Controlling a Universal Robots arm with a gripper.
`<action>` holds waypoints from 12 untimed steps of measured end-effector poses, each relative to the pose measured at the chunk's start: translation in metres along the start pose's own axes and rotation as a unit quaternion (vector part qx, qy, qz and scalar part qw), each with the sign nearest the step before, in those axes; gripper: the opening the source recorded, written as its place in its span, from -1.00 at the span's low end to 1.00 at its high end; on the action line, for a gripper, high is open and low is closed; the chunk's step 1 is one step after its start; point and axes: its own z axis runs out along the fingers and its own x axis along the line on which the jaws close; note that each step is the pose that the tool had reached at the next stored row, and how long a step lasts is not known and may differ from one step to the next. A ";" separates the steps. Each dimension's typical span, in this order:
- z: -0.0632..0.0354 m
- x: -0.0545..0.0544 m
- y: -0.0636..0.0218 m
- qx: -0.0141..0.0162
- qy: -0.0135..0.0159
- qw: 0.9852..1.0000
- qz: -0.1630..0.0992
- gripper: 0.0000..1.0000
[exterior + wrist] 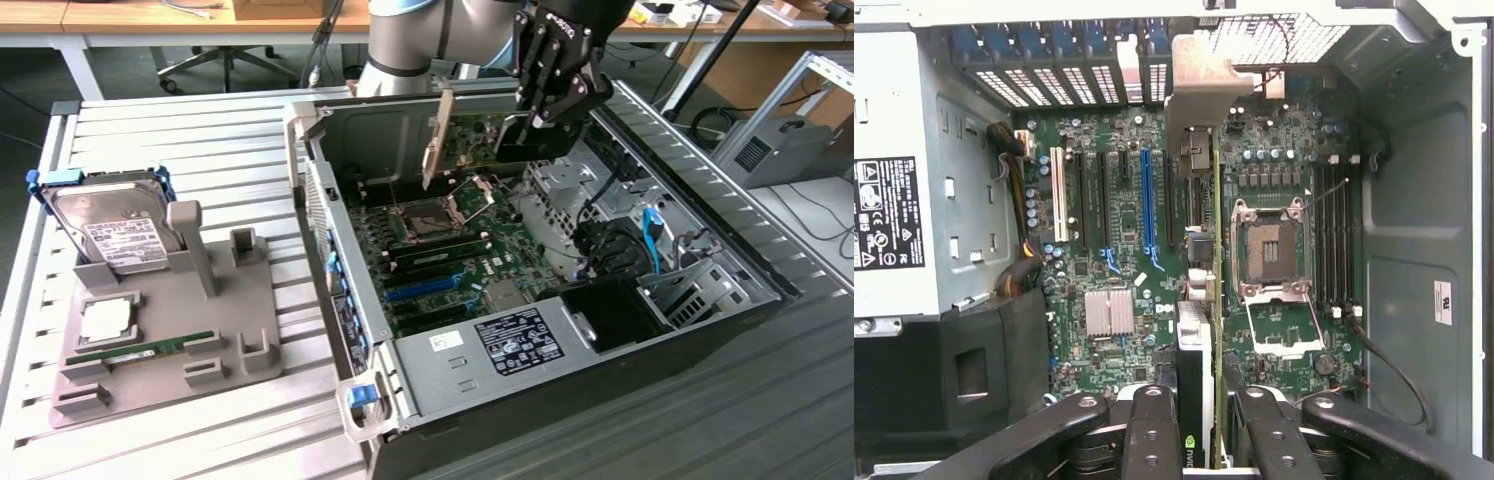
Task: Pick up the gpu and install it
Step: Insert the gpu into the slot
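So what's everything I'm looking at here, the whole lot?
computer case: one, grey metal, open, on the table
motherboard: one, green, inside the case
gpu: one, dark board with silver bracket, held above the motherboard
hard drive: one, silver with white label, propped on the stand, exterior view's left
memory stick: one, green, lying on the stand
square chip: one, silvery, on the stand beside the memory stick
stand: one, grey, on the table
table: one, pale slatted metal
arm: one, silver-grey, behind the case
gripper: one, black, shut on the gpu
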 end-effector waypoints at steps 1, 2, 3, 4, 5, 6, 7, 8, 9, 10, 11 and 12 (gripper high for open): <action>0.0000 0.000 0.0006 0.000 0.000 1.000 0.000 -0.47; 0.0000 0.000 0.0011 0.000 0.000 1.000 0.000 -0.47; 0.0000 0.000 0.0011 0.000 0.000 1.000 0.000 -0.47; 0.0000 0.000 0.0012 0.000 0.000 1.000 0.000 -0.47; 0.0000 0.000 0.0012 0.000 0.000 1.000 0.000 -0.47; 0.0000 0.000 0.0012 0.000 0.000 1.000 0.000 -0.47; 0.0000 0.000 0.0012 0.000 0.000 1.000 0.000 -0.47; 0.0000 0.000 0.0013 0.000 0.000 1.000 0.000 -0.47; 0.0001 0.000 0.0024 0.000 0.000 1.000 0.000 -0.47; 0.0001 0.000 0.0044 0.000 0.000 1.000 0.000 -0.47; 0.0001 0.000 0.0058 0.000 0.000 1.000 0.000 -0.47; 0.0002 0.000 0.0077 0.000 0.000 1.000 0.000 -0.47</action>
